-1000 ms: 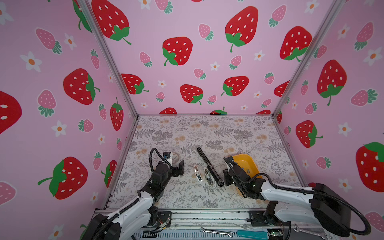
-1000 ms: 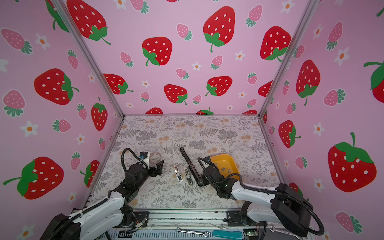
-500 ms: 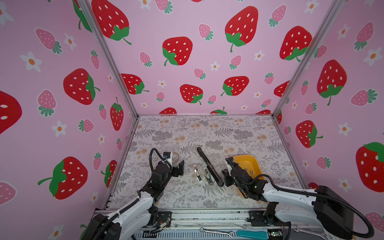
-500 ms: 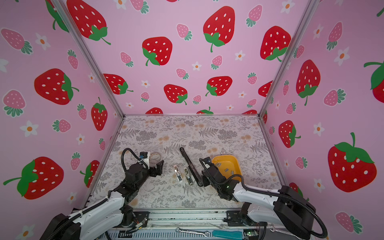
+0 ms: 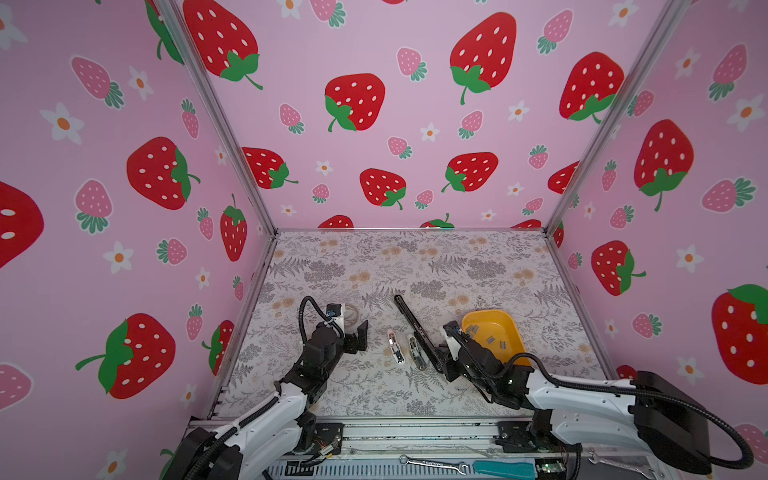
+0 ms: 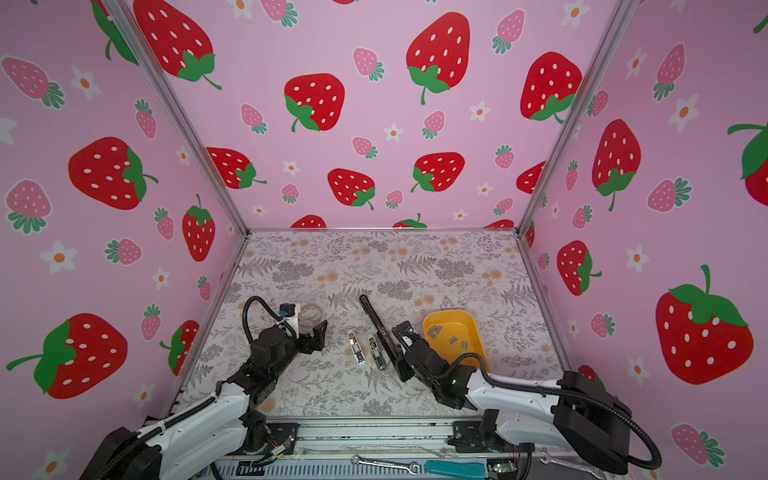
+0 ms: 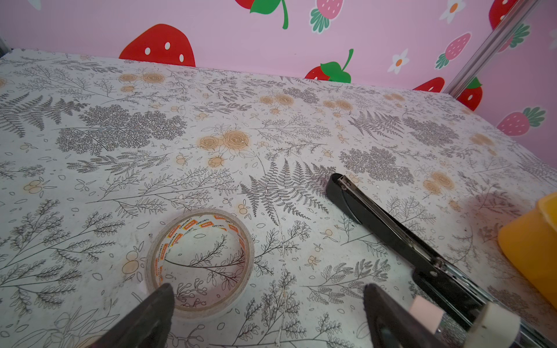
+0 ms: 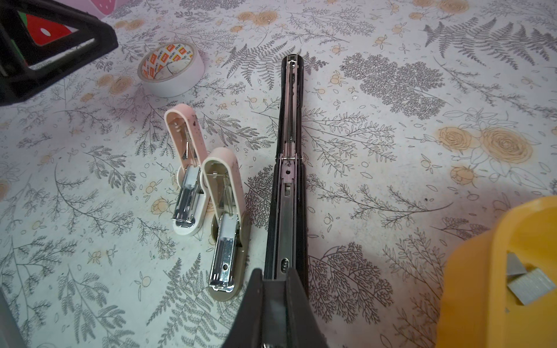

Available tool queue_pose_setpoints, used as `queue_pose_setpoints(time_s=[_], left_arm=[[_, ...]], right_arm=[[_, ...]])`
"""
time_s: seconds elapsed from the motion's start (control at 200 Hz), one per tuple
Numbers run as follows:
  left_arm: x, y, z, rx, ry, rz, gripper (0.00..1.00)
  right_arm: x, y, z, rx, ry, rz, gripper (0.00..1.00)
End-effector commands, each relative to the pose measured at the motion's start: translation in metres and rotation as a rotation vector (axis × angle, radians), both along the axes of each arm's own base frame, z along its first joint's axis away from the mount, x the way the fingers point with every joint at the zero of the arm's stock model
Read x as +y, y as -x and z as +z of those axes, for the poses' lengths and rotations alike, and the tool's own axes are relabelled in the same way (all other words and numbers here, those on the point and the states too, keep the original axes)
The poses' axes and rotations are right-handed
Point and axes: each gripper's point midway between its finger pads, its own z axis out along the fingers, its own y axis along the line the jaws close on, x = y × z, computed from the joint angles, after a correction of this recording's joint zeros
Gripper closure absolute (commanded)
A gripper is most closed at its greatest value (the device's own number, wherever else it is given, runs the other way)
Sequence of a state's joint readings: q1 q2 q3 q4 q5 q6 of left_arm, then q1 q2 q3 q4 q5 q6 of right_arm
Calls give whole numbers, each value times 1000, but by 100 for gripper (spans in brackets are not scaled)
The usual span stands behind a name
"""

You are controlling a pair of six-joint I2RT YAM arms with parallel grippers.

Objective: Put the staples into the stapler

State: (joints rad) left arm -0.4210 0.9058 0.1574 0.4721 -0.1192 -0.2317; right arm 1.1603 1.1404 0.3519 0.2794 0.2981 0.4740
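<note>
A long black stapler [image 5: 411,324] [image 6: 376,322] [image 8: 287,180] lies opened flat on the floral mat, its metal rail facing up. My right gripper [image 8: 274,275] [image 5: 442,361] is shut on a grey staple strip, held over the rail at the stapler's near end. The other staples [image 5: 490,338] [image 6: 453,340] [image 8: 530,286] are grey strips lying in the yellow tray [image 5: 484,313] [image 8: 470,271] just right of that gripper. My left gripper [image 7: 268,293] [image 5: 359,336] stands open and empty over the mat, beside a tape roll [image 7: 200,262].
Two small staplers lie open between the arms, a pink one [image 5: 395,347] [image 8: 187,168] and a beige one [image 5: 415,352] [image 8: 224,217], close to the black stapler. The tape roll [image 5: 353,312] sits behind the left gripper. Pink walls enclose the mat on three sides.
The right wrist has shifted very slightly at the stapler's near end. The yellow tray has shifted slightly to the right with its staples; the left arm and the other objects have stayed still.
</note>
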Motion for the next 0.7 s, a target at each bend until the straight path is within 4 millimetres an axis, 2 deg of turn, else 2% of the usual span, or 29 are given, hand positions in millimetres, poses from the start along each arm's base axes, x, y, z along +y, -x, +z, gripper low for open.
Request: queue_pose_setpoints(time_s=[0.0, 0.37, 0.695], left_arm=[[-3, -3, 9, -26, 7, -11, 1], [-3, -2, 9, -25, 7, -12, 1], [-4, -2, 9, -27, 7, -14, 1]], right_arm=[[1, 2, -8, -4, 24, 10, 97], [-3, 9, -15, 23, 32, 20, 97], [1, 9, -20, 30, 33, 33, 97]])
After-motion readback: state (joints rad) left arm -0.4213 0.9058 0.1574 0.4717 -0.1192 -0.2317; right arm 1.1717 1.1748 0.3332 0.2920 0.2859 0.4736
